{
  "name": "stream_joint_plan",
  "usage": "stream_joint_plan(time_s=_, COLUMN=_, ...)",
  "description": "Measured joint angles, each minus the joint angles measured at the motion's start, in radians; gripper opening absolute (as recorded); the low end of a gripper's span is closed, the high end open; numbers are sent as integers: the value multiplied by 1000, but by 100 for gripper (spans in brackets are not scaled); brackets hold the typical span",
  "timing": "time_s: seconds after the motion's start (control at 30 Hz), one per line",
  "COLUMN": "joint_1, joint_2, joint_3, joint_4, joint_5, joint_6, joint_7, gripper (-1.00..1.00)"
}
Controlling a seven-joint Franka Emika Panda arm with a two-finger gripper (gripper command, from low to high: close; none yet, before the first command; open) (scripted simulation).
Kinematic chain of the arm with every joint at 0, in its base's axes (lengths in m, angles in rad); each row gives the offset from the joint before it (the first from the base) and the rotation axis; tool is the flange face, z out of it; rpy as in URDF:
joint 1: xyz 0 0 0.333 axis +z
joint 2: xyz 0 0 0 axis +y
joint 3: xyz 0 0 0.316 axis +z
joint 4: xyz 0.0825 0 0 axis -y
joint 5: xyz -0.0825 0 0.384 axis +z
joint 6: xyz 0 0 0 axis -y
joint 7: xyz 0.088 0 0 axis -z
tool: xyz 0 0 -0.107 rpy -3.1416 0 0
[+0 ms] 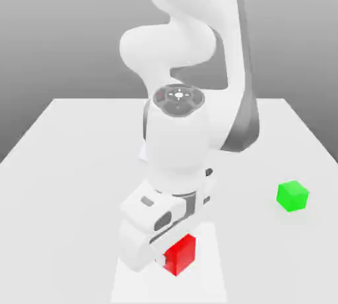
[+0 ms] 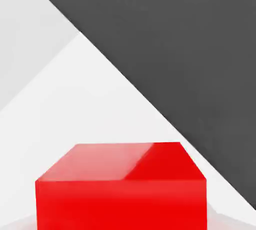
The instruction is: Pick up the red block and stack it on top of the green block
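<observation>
Near the table's [image 1: 79, 138] front edge, at the hand's tip, I see the red block [image 1: 180, 254]: glossy, plain-faced, bright. Gripper [image 1: 165, 256] is closed on it, jaws drawn tight against its sides. Green block [image 1: 292, 196] sits well apart toward the exterior view's right, on the table.

one red block [image 1: 180, 254], one green block [image 1: 293, 196], one white robot arm [image 1: 177, 131], one white table [image 1: 79, 164]
</observation>
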Motion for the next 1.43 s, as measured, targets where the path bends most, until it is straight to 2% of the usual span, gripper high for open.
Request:
stream_joint_plan(time_s=0.37, joint_1=49, joint_2=15, joint_3=225, joint_4=-82, joint_5=67, joint_6=-79, joint_7=-381, gripper=-100)
stream_joint_plan(time_s=0.73, joint_1=182, joint_2=-126, joint_3=424, joint_4=-182, joint_5=56, joint_6=-85, joint_7=-735, gripper=-100)
stream_joint_plan(time_s=0.93, joint_1=304, joint_2=-231, joint_3=476, joint_4=-234, joint_5=13, joint_6=-64, joint_7=-870, gripper=-100)
stream_joint_plan(time_s=1.07, joint_1=355, joint_2=-326, joint_3=519, joint_4=-286, joint_5=-74, joint_6=-20, joint_7=-960, gripper=-100)
stream_joint_plan(time_s=1.27, joint_1=359, joint_2=-147, joint_3=507, joint_4=-286, joint_5=-192, joint_6=170, joint_7=-902, gripper=-100)
stream_joint_plan(time_s=1.3, joint_1=362, joint_2=-122, joint_3=499, joint_4=-285, joint_5=-211, joint_6=194, joint_7=-889, gripper=100)
stream_joint_plan(time_s=1.43, joint_1=362, joint_2=-122, joint_3=499, joint_4=-285, joint_5=-211, joint_6=194, joint_7=-889, gripper=100)
